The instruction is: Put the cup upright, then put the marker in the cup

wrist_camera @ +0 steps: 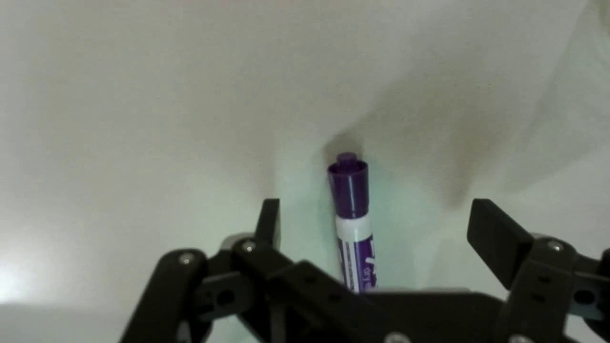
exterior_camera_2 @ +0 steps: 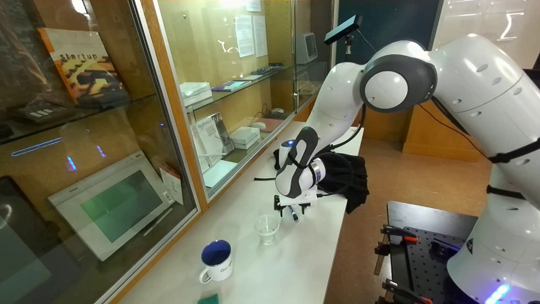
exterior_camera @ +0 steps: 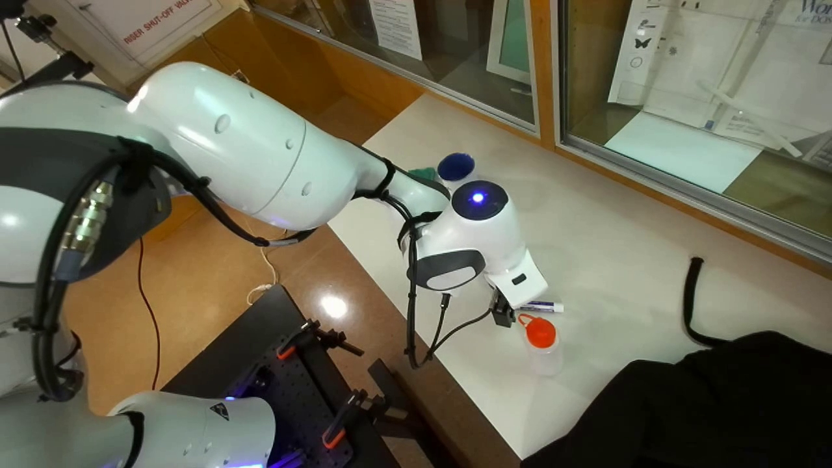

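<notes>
The claw [wrist_camera: 375, 214] gapes, the marker [wrist_camera: 353, 224] between its fingers. In an exterior view, the cup [exterior_camera_2: 218, 267] stands upright at the claw's eight o'clock.

Both exterior views down on the shared counter [exterior_camera: 604, 260], seemingly from opposite ends; wrist view close overhead

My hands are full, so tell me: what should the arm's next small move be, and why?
Probably close the claw gently on the marker. In the wrist view, the open jaws stand on either side of it, and in an exterior view the blue-lined mug already stands upright. Height is hard to judge, though.
</notes>
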Controlling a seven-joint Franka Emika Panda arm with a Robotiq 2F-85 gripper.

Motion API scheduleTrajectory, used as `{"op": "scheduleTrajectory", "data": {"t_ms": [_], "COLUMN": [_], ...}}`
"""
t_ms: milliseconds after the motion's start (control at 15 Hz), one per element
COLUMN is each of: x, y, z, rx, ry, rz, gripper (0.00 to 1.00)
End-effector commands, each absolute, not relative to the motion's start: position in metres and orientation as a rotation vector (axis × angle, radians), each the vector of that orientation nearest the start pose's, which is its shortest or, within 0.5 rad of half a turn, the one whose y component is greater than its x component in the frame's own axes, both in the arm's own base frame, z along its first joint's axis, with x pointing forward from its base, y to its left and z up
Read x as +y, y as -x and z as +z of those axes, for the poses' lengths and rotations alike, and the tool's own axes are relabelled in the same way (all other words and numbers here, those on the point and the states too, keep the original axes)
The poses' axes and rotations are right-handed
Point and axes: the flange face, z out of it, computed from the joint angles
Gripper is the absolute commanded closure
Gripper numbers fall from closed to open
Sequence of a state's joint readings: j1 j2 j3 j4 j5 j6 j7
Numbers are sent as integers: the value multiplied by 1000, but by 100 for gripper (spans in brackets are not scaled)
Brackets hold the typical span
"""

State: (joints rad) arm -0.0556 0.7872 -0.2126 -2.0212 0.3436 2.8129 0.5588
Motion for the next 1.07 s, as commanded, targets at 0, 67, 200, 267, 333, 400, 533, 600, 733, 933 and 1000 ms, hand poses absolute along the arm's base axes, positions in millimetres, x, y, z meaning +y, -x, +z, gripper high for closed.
{"op": "scheduleTrajectory", "data": {"t_ms": [0,67,200,267,333,400,533,600,733,933,1000], "x": [-172,-171,-170,-170,-169,-169,-168,-168,-167,-161,-158], "y": [-557,-557,-558,-558,-558,-560,-561,-560,-559,-556,-555], "z": [64,63,62,61,61,63,65,67,75,104,118], "rx": [1664,1661,1657,1656,1654,1651,1647,1645,1630,1579,1565], "ry": [2710,2711,2712,2712,2713,2713,2712,2711,2714,2729,2736], "rz": [-83,-82,-79,-77,-80,-87,-92,-93,-90,-86,-91], "gripper": [28,34,50,58,66,73,88,94,97,95,95]}}
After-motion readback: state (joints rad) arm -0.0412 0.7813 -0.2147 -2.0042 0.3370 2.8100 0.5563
